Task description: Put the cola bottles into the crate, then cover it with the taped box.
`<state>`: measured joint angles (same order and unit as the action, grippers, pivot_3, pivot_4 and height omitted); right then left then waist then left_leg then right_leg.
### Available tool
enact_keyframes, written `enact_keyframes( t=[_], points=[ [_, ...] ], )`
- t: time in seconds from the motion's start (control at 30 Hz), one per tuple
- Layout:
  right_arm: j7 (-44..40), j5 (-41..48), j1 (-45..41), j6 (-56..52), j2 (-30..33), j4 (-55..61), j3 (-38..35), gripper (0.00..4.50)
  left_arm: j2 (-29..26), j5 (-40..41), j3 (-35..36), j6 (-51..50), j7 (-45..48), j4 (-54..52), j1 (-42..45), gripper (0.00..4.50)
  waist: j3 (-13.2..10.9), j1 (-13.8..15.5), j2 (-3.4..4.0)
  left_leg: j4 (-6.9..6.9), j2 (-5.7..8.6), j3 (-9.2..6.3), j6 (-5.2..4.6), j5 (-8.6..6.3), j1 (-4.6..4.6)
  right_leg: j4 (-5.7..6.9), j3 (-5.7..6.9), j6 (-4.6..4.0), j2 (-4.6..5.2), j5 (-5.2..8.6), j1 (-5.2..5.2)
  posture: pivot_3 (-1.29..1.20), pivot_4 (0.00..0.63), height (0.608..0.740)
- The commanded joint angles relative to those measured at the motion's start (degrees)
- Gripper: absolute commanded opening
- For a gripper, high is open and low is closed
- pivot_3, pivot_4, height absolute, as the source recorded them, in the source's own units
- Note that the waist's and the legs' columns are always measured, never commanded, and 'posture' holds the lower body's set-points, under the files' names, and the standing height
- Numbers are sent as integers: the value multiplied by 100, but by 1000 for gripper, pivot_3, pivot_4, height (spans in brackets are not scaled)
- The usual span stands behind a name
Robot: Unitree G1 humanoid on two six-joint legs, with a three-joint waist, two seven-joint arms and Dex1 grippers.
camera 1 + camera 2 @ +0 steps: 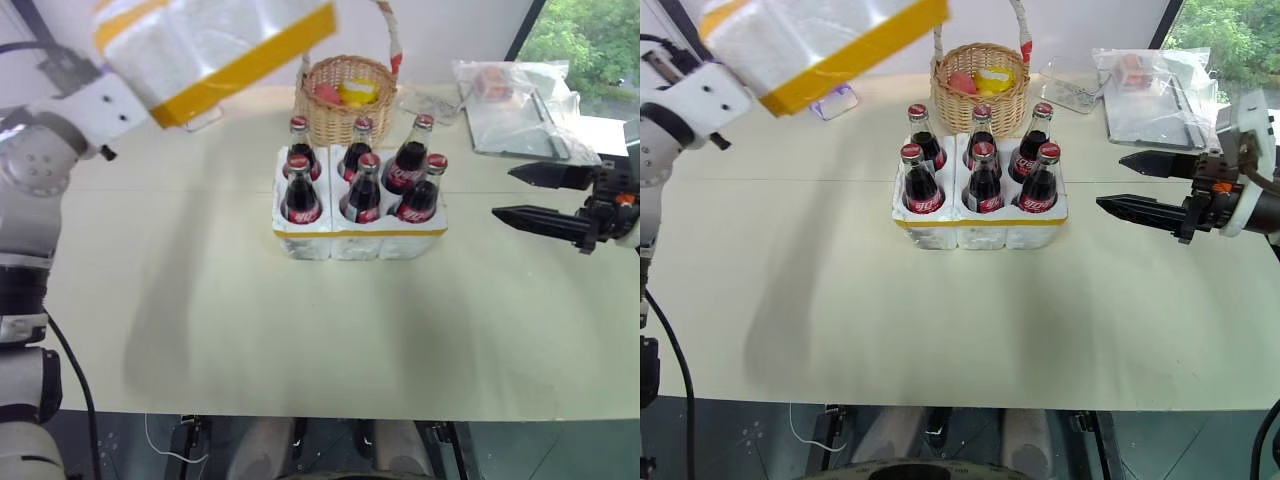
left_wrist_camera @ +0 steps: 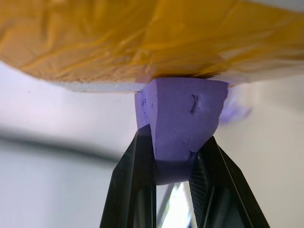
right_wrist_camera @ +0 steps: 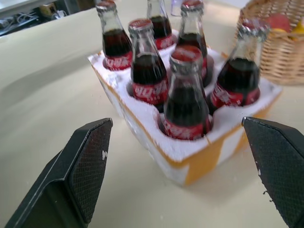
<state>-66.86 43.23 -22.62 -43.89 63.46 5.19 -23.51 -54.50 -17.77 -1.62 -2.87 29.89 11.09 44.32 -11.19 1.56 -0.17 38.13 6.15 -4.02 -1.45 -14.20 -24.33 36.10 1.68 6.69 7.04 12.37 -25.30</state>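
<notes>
The left gripper [image 2: 173,156] clamps the box's [image 1: 200,50] purple piece [image 2: 180,118], lifted; the right gripper [image 1: 525,195] gapes empty beside the crate [image 1: 360,235].

You have six cola bottles [image 1: 362,187] standing in the crate [image 1: 357,237] at the middle of the table [image 1: 250,330], with a wicker basket [image 1: 345,110] just behind it. The taped box [image 1: 205,45] hangs in the air to the crate's rear left. The right gripper [image 1: 525,195] sits level to the crate's right, well apart, with a plastic bag [image 1: 515,105] behind it.
</notes>
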Motion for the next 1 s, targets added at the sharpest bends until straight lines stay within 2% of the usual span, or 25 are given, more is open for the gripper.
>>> enact_keyframes(
  t=[0.03, 0.17, 0.33, 0.63, 0.83, 0.93, 1.0],
  points=[
    [-53, -91, 58, 279, 24, -116, -246, 4500, -152, 323, -26, -94, 834, -733, 330, 670, 0, -33, -1, 0, -1, 0, 0, 0, -1, 0, 0, 0, -2, 0, -1, 0, 150, 740],
    [-62, -161, 270, 500, -72, -150, -263, 4500, -237, 384, -233, -309, 1642, -1450, 629, 670, -4, -83, -6, 2, 0, 0, -2, 0, -3, 0, 0, 0, -2, 0, 1, 0, 150, 740],
    [30, -175, 391, 631, -202, -83, -247, 4500, -77, 247, -499, -455, 1978, -1942, 923, 670, -3, -87, -5, 3, 0, 3, -5, 0, 1, 3, -1, 0, -4, 0, 4, 0, 150, 740],
    [160, -107, 192, 537, -166, -21, -173, 4500, -357, -778, -829, 43, 1913, -2247, 681, 670, -3, -91, -5, 5, -1, 3, -7, 0, 3, 3, -3, 1, -9, 0, 6, 0, 150, 740],
    [310, -65, 9, 409, -217, 89, -34, 4500, -66, -1150, -884, 41, 1707, -2499, 206, 670, -3, -85, -5, 7, -2, 3, -8, 0, 5, 4, -4, 1, -9, 0, 9, 0, 150, 740],
    [387, -36, -172, 313, -229, 123, 92, 4500, 128, -1256, -858, -90, 1625, -2589, -5, 1732, -3, -84, -5, 7, -2, 3, -8, 0, 5, 3, -4, 1, -9, 0, 9, 0, 150, 740],
    [425, -29, -285, 257, -239, 138, 170, 4500, 197, -1323, -843, -94, 1610, -2619, -93, 2699, -3, -85, -5, 7, -2, 3, -8, 0, 5, 4, -4, 1, -9, 0, 9, 0, 150, 740]
  ],
)
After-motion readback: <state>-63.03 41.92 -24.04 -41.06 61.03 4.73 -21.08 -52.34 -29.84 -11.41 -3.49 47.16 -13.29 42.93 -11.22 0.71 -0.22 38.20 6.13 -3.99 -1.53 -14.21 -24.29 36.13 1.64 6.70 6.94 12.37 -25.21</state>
